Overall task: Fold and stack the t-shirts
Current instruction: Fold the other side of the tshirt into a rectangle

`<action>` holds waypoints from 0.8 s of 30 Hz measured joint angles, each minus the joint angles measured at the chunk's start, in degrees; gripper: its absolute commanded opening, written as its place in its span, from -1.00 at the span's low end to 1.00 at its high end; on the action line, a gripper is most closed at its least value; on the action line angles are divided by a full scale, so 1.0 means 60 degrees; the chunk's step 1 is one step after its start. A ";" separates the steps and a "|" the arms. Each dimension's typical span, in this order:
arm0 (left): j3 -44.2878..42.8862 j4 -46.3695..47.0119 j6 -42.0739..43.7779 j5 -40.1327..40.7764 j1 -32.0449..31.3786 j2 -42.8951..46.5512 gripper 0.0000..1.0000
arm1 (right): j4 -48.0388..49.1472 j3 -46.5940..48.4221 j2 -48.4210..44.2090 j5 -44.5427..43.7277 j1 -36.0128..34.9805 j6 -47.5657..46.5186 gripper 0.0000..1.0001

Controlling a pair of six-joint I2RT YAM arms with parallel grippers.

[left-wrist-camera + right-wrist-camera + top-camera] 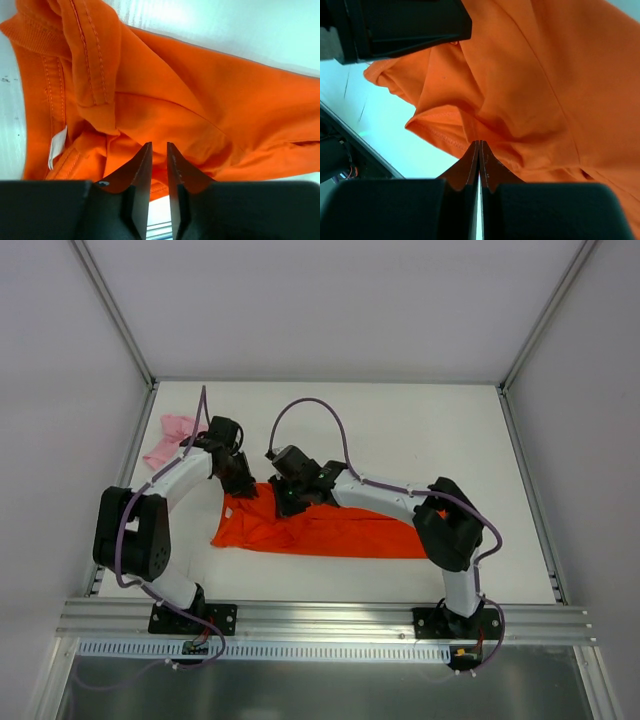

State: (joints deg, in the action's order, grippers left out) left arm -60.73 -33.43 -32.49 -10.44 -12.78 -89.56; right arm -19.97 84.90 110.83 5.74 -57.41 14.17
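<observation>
Floppy, light orange tee (330, 532) lies rumpled mid-table (420, 430), pink tee (172, 440) in the table's far-left corner, right gripper (479, 145) pinching an orange fold, left gripper (159, 147) barely open near the collar, so I'd grab seams.

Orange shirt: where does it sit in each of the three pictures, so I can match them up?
Top view: the orange shirt lies across the middle of the table.
Left wrist view: it fills most of the picture.
Right wrist view: it fills the middle and right.
Shared landmark: the white table beneath it.
</observation>
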 measured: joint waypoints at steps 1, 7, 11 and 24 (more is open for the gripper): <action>-0.0015 0.0051 0.0022 0.0000 0.0015 -0.0222 -0.69 | 0.0157 0.0000 0.0189 0.0076 0.0000 0.0066 -0.98; -0.0018 0.0197 0.0117 0.0025 0.0208 -0.0860 -0.75 | 0.0696 0.0007 0.1115 0.0423 0.0000 0.0350 -0.98; -0.0018 0.0306 0.0321 0.0047 0.0557 -0.0936 -0.81 | 0.0958 -0.0233 0.1235 0.0433 0.0000 0.0546 -0.98; -0.0284 0.0528 0.0579 0.0022 0.0962 -0.2091 -0.93 | 0.1137 -0.1086 0.0809 -0.0211 -0.0025 0.0488 -0.98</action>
State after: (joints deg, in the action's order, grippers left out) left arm -62.43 -30.26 -29.02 -10.31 -7.01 -102.10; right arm -13.15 78.39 115.68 4.47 -57.56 17.10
